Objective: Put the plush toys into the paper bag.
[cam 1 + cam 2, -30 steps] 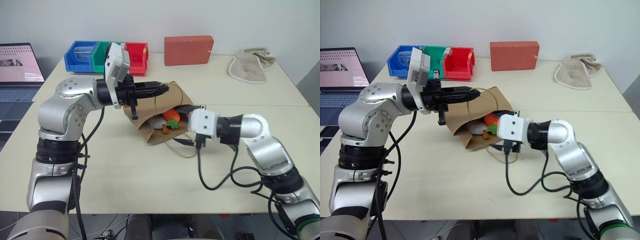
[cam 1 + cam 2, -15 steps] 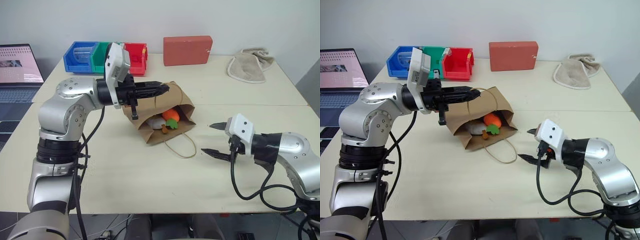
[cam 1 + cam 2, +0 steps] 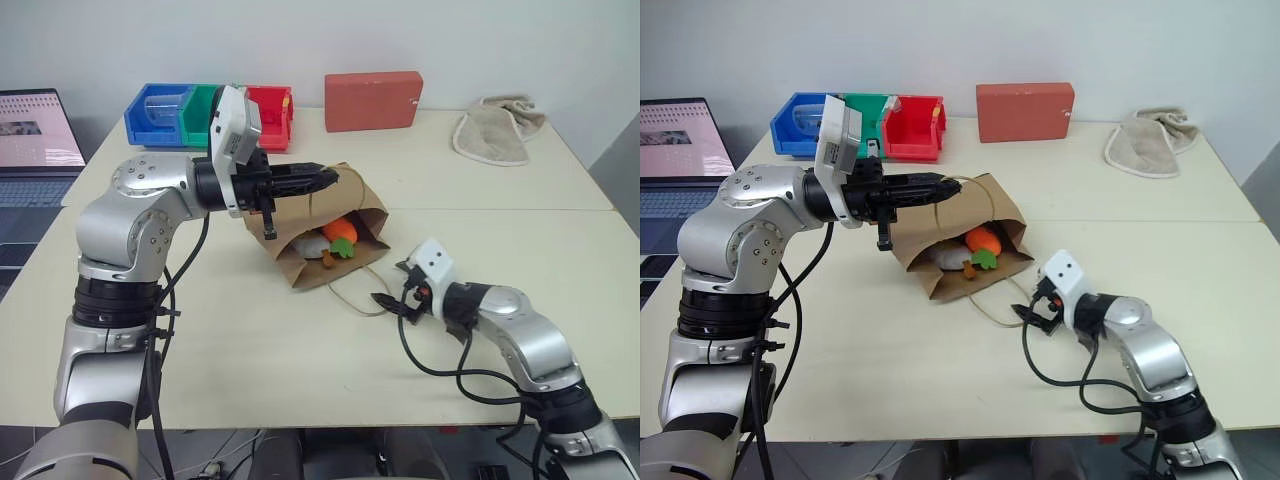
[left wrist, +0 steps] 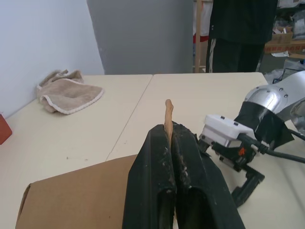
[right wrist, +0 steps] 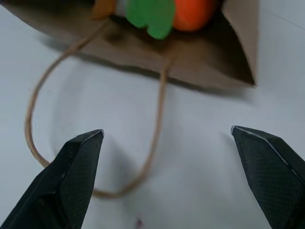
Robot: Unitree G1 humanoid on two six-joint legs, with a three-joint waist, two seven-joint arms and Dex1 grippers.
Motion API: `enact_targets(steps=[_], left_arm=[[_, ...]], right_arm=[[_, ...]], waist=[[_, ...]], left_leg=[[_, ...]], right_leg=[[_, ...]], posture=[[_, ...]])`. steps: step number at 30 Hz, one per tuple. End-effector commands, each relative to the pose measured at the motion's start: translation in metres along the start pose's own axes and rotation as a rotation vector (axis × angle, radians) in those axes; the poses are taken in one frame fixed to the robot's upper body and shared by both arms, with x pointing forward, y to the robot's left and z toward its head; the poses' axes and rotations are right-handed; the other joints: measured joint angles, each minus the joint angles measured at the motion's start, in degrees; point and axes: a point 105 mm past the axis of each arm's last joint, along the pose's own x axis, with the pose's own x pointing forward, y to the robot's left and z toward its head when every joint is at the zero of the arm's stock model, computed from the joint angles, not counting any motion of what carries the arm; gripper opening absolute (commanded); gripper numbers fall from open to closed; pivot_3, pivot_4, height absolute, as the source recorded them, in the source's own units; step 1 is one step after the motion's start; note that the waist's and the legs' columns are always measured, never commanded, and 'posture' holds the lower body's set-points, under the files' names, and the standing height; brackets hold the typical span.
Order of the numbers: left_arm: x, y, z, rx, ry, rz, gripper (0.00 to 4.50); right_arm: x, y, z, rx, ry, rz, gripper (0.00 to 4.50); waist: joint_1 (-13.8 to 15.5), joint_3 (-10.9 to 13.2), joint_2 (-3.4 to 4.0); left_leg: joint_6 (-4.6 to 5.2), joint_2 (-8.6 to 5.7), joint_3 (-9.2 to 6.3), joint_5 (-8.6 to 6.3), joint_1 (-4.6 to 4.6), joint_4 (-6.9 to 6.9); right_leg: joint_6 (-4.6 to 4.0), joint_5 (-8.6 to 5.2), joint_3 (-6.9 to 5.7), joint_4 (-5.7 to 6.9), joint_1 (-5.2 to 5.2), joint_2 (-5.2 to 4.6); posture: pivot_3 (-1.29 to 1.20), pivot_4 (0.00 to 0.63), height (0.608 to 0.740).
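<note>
From the head views I see the wide pale table [image 3: 300,340] with the plain brown kraft paper bag [image 3: 300,262] lying on its side near the middle, mouth turned toward me, and behind it the red rectangular box [image 3: 372,100], the blue, green and red plastic bins [image 3: 205,112], the crumpled beige cloth [image 3: 495,135] and an open laptop [image 3: 35,140] off the left edge. My left wrist view adds what the head views lack: a person in dark clothes [image 4: 243,33] standing beyond the far table edge. The left gripper [image 3: 325,180] has its two black fingers pressed together, pinching the thin paper-cord upper handle [image 4: 168,114] of the bag and holding the upper lip of the mouth raised. The right gripper [image 3: 388,290] sits low over the table just in front of the bag, fingers spread wide and holding nothing; its wrist view shows both fingertips [image 5: 78,157] on either side of the lower looped cord handle [image 5: 152,143] lying flat on the table, apart from it. Inside the bag's mouth rest the orange carrot plush with green leaves [image 3: 342,232] and, just beside it, the white egg-shaped plush with brown legs [image 3: 315,246].
</note>
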Motion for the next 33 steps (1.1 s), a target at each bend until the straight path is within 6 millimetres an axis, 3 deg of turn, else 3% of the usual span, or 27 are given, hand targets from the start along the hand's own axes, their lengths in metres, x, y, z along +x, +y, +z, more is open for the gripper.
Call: enact_targets(steps=[1, 10, 12, 19, 24, 33], left_arm=[[-0.002, -0.002, 0.011, 0.053, -0.010, 0.001, 0.00], [-0.003, -0.002, 0.011, 0.057, -0.006, 0.001, 0.00], [-0.003, -0.002, 0.010, 0.057, -0.005, 0.003, 0.00], [-0.003, -0.002, 0.010, 0.057, -0.006, 0.004, 0.00], [-0.004, 0.001, 0.020, 0.054, -0.038, 0.006, 0.00], [0.001, 0.009, 0.034, 0.054, -0.110, 0.012, 0.00]], right_arm=[[0.004, -0.006, -0.001, -0.026, 0.017, -0.025, 3.88], [0.005, -0.003, 0.001, -0.047, 0.004, 0.006, 0.57], [0.006, -0.003, 0.002, -0.032, -0.008, 0.001, 0.05], [-0.002, -0.006, 0.016, 0.064, -0.075, 0.024, 0.05], [-0.033, 0.001, 0.033, 0.075, -0.116, 0.122, 0.05], [-0.087, -0.018, 0.063, 0.129, -0.161, 0.109, 0.05]], waist=[[0.3, 0.0, 0.00], [0.2, 0.0, -0.01], [0.1, 0.0, -0.01], [0.1, 0.0, 0.00], [0.3, 0.0, 0.00], [0.5, 0.0, 0.00]], left_leg=[[0.00, 0.00, 0.00, 0.00, -0.01, 0.00], [0.00, -0.01, 0.00, 0.00, -0.01, 0.00], [0.00, -0.01, 0.00, 0.00, -0.01, 0.00], [0.00, -0.01, 0.00, 0.00, -0.02, 0.00], [0.00, -0.01, -0.01, 0.00, -0.03, 0.00], [0.01, -0.02, 0.00, 0.00, -0.03, 0.02]], right_leg=[[0.00, 0.00, 0.00, -0.02, 0.01, 0.00], [0.00, 0.00, 0.00, -0.02, 0.00, 0.00], [0.00, 0.00, 0.01, -0.02, 0.00, 0.00], [0.00, 0.00, 0.01, -0.01, 0.00, 0.00], [0.00, 0.00, 0.00, -0.02, 0.00, -0.01], [0.00, 0.00, 0.01, -0.05, 0.02, -0.01]], posture=[[0.00, 0.150, 0.740], [0.00, 0.150, 0.740], [0.00, 0.150, 0.740], [0.00, 0.150, 0.740], [0.00, 0.150, 0.740], [0.00, 0.150, 0.740]])
